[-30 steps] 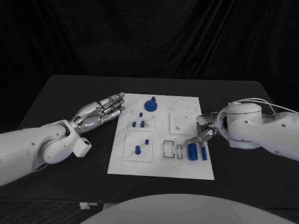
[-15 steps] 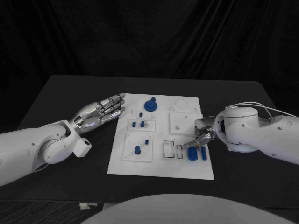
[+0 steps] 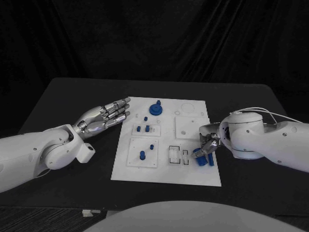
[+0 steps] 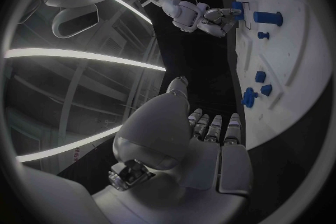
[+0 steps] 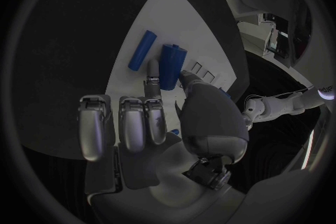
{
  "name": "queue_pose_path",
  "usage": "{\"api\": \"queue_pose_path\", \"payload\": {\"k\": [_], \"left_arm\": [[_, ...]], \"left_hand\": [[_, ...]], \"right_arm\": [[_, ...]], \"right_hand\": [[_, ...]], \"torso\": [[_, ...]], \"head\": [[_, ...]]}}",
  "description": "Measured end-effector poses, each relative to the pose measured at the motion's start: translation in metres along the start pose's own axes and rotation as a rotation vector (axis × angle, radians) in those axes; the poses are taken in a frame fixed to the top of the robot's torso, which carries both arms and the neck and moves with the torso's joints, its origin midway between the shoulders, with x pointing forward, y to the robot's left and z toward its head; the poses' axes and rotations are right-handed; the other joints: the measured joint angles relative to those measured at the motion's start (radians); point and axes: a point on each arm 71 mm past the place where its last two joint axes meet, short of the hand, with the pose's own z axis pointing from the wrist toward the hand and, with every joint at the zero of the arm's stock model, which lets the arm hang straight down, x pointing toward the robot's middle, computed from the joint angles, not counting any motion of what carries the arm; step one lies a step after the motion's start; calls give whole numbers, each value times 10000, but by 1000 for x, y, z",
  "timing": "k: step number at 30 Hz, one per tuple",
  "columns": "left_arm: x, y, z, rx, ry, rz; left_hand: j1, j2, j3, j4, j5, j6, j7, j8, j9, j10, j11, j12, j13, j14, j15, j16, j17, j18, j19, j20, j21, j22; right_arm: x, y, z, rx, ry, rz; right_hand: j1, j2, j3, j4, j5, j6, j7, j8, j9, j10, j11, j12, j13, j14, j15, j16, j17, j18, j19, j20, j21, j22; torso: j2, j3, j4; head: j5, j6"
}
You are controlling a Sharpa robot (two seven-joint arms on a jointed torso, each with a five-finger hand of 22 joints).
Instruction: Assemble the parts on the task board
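The scene is dim, set against a black backdrop that swallows detail, and the black counter [image 3: 71, 96] barely separates from it. The white task board [image 3: 165, 166] is the brightest surface and reads cleanly, with only soft, faint shadows around the blue parts. Light seems to fall from above: the arms' white shells carry gentle highlights on their upper curves. Both wrist views are circular fisheye pictures with a dark surround; straight edges bow strongly there, and bright ceiling strips streak across the left wrist view.

White task board [image 3: 196, 171], blue parts [image 3: 155, 108], black table [image 3: 71, 96], silver right hand [image 3: 209, 144], silver left hand [image 3: 104, 115].
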Motion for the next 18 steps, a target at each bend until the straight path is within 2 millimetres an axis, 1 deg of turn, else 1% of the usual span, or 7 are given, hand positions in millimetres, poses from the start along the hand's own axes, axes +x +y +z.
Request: {"api": "queue_pose_path", "payload": {"k": [4,9,11,14,15,17,18], "left_arm": [[0,0,0,-23,11,-9],[0,0,-1,-43,0,-7],[0,0,-1,-51,-6,-6],[0,0,-1,-64,-11,-6],[0,0,-1,-67,-11,-6],[-1,0,-1,-74,-11,-6],[-1,0,-1,-76,-11,-6]], "left_hand": [[0,0,21,-21,0,55,55,0,0,3,83,0,1,-10,-81,0,0,0,0,0,0,-1],[0,0,27,-27,0,66,65,0,0,-6,103,0,0,-19,-91,0,1,0,0,0,0,-1],[0,0,28,-27,0,66,65,-1,-1,22,130,0,-2,-48,-119,0,2,0,0,0,0,5],[0,0,27,-27,0,66,65,-1,-1,5,146,0,-5,-28,-153,0,0,-1,0,0,0,9],[0,0,27,-27,0,66,65,-1,-1,-14,165,0,-6,-19,-162,0,-1,0,0,0,0,9],[0,0,27,-27,0,69,68,-1,-1,-14,165,0,-7,-19,-162,0,-3,0,0,0,0,9],[0,0,27,-27,0,89,89,-1,-1,-14,165,0,-6,-19,-162,0,-4,0,0,0,0,9]], "right_arm": [[-1,1,0,-21,13,42],[0,0,0,-63,77,272],[0,-1,0,-93,123,531],[3,-2,-1,-148,248,1098],[4,-3,-1,-172,289,1311],[5,-3,-2,-250,371,1857],[5,-3,-3,-293,398,2101]], "right_hand": [[119,87,95,-198,345,-346,94,-99,147,1,102,0,0,1,46,0,0,0,-18,88,53,0],[262,229,47,-267,1296,-451,61,28,459,18,124,0,0,39,112,0,-1,0,-19,88,57,-1],[277,215,47,-267,1834,-469,79,79,543,-1,143,0,5,24,129,0,-1,0,-19,87,57,-1],[275,216,41,-273,2971,-509,38,275,876,-13,151,0,8,7,148,0,-1,1,-19,87,57,-1],[273,218,64,-250,3181,-524,21,348,981,-15,147,0,8,7,148,0,-1,0,-18,87,57,-1],[223,269,147,-168,3187,-557,-12,452,1167,-43,118,0,7,12,145,0,-1,0,-19,87,57,-2],[176,317,193,-121,3494,-571,-30,545,1275,-38,105,-1,7,33,117,0,-1,0,-19,87,57,-2]], "torso": [[0,0,0],[-1,1,0],[-1,1,0],[-1,1,0],[-1,1,0],[-1,2,0],[-2,2,0]], "head": [[22,0],[51,0],[62,0],[77,0],[81,0],[94,0],[101,0]]}}
